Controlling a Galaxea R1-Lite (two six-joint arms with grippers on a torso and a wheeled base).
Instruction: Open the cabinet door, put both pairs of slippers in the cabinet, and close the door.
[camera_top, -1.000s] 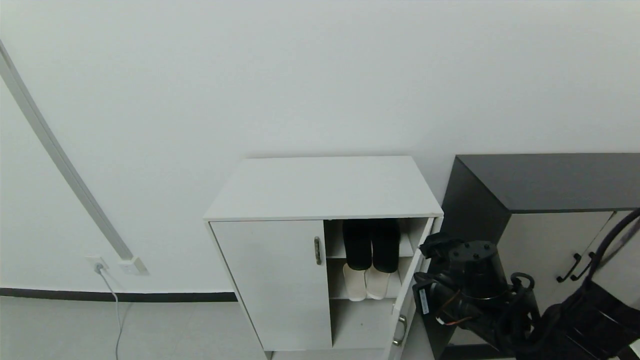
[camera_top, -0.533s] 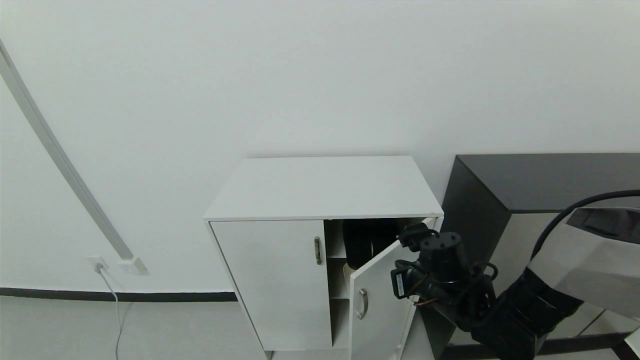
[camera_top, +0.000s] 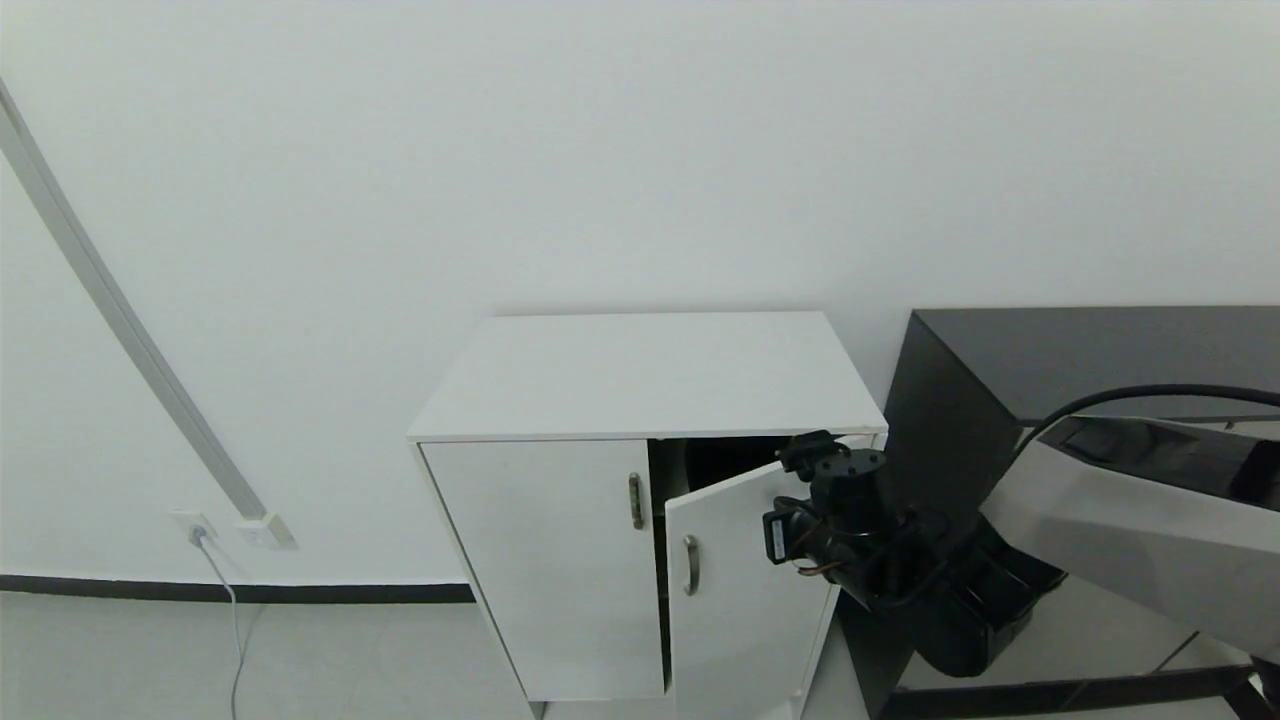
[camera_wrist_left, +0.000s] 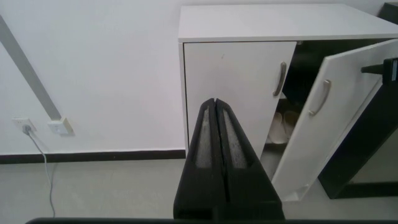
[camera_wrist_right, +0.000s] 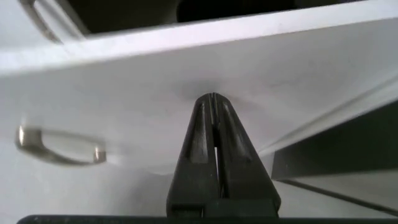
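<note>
The cabinet door (camera_top: 740, 580) has swung from wide open to nearly shut. The left end effector (camera_wrist_left: 215, 102) hangs back, pressed together and empty; white slippers (camera_wrist_left: 286, 124) sit inside; the right end effector (camera_wrist_right: 212, 99), also pressed together, leans on the door. Push steadily and squarely until it sits flush

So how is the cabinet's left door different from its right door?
The left door is shut flat against the cabinet; the right door stands ajar, with dark space behind it. The shut right gripper rests against the right door; nothing touches the left door. Both are white; the left handle and right handle are upright metal bars.
</note>
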